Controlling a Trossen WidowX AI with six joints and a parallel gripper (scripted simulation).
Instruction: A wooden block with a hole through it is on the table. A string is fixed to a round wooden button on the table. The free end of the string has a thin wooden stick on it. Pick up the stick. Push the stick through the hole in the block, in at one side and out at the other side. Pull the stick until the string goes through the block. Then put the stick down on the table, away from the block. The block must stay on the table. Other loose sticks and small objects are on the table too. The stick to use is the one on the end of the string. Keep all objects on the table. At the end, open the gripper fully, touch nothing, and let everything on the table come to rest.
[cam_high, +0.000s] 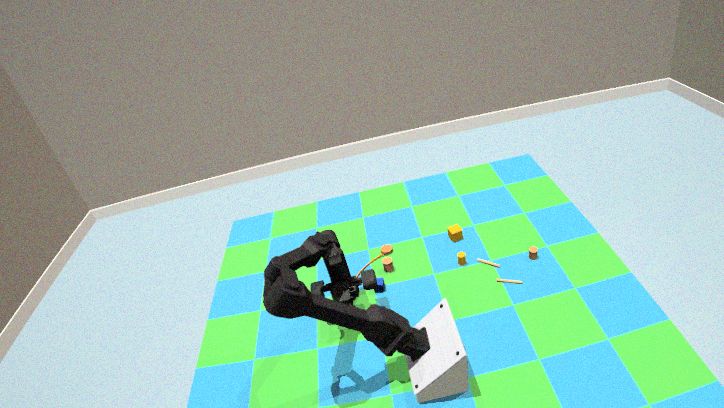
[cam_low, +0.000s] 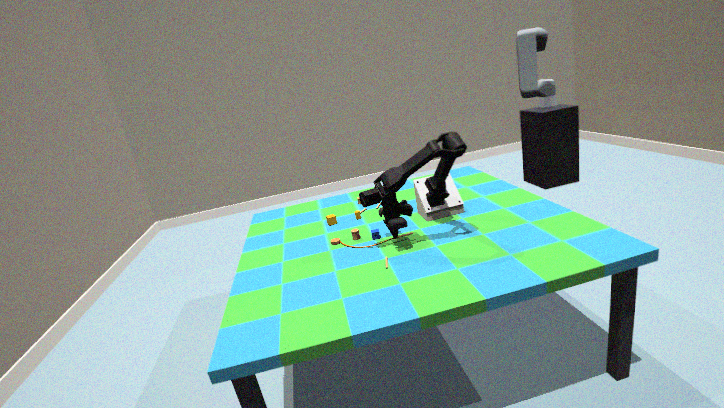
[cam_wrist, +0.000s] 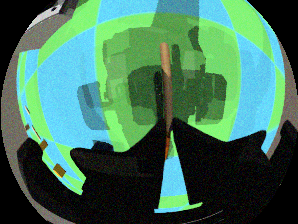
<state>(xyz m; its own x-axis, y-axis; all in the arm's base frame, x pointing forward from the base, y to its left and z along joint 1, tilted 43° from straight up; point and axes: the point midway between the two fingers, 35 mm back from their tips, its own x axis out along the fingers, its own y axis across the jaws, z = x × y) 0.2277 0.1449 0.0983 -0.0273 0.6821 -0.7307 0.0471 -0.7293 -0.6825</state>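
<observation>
One stick (cam_low: 406, 234) (cam_wrist: 167, 82) is sitting pinched in the gripper (cam_high: 349, 290) (cam_low: 395, 236) (cam_wrist: 168, 121), jaws nearly closed on its string end, down by the tabletop (cam_low: 314, 299). The orange string (cam_high: 368, 263) (cam_low: 362, 246) is curving over to the round button (cam_high: 386, 249) (cam_low: 335, 241), and the blue thing (cam_high: 379, 285) (cam_low: 375, 234) is lying near the gripper.

Plain grey-brown walls (cam_high: 354, 91) (cam_low: 283, 101) meet a pale blue floor (cam_high: 151, 263) (cam_low: 126, 314) along a whitish skirting board (cam_high: 379, 144) (cam_low: 283, 192). The counter (cam_high: 511, 238) (cam_low: 440, 283) is checkered blue and green, on dark legs (cam_low: 622, 324). Beyond it stands a black pedestal (cam_low: 549, 146). Shadows fall beneath the counter; the light seems to come from above, though the grain makes that uncertain.
</observation>
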